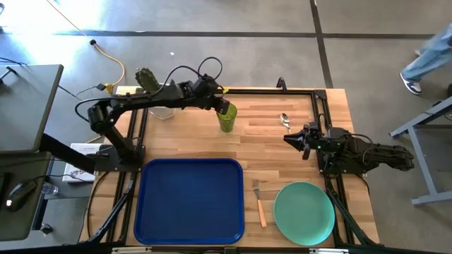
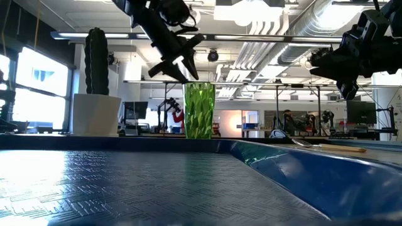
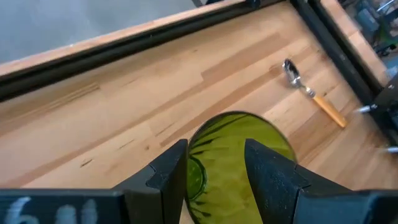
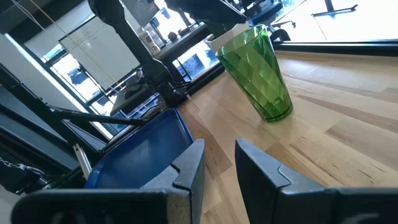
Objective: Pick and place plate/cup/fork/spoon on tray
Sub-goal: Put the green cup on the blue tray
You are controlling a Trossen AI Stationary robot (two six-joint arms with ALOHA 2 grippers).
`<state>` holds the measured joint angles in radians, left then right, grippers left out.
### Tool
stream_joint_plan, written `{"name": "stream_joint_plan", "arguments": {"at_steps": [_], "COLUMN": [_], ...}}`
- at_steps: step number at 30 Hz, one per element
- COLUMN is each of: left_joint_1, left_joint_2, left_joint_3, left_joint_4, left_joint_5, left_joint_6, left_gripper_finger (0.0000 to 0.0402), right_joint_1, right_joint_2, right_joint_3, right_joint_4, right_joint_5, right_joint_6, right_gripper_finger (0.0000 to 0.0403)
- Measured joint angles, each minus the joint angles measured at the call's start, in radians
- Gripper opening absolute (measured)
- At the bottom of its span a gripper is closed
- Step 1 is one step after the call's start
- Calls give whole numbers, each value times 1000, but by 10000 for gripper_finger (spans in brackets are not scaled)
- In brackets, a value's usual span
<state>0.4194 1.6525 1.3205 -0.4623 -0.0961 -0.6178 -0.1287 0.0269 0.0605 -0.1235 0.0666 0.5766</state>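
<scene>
**Tray bare, left arm at the cup**

Pale butcher-block wood makes up the table top point(image 1: 282, 152), framed by black rails, with grey floor around it and an open workshop beyond in the low view. On it, the large dark blue rectangular plastic tray point(image 1: 189, 201) with a raised rim lies at the near edge and carries nothing, so by my reading none of the four placements is done. The round flat mint-green plate point(image 1: 304, 212) sits well to the right of the tray. The small fork with silver tines and a thin orange handle point(image 1: 259, 203) lies between tray and plate. The small spoon with a shiny oval bowl and an orange handle point(image 3: 310, 93) lies on the wood toward the far right.

The translucent olive-green tumbler, the cup point(image 1: 226, 118), stands upright on the wood beyond the tray's far edge and is the item in hand. The left gripper point(image 3: 216, 163) reaches across from the left on a long, nearly level arm and comes down over the rim. Its two dark fingers straddle one wall of the rim, one inside and one outside. Whether they already pinch it I cannot tell.

The right gripper point(image 1: 304, 138) waits above the table's right side, near the spoon, its fingers parted and holding nothing.
</scene>
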Motion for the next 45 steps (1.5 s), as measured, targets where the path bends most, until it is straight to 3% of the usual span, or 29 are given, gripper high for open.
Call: {"name": "stream_joint_plan", "arguments": {"at_steps": [17,37,45], "left_joint_1": [-15,-22,-39], "left_joint_2": [62,63,62], "left_joint_3": [0,0,0], "left_joint_4": [-64,-119,-115], "left_joint_5": [-49,-66,-48], "left_joint_6": [17,81,123], "left_gripper_finger": [143,12,5], "right_joint_1": [0,0,0], "right_joint_2": [1,1,1], "right_joint_3": [0,0,0], "right_joint_4": [-1,0,0], "right_joint_5": [-4,-3,-3], "right_joint_6": [0,0,0], "right_gripper_finger": [80,80,80]}}
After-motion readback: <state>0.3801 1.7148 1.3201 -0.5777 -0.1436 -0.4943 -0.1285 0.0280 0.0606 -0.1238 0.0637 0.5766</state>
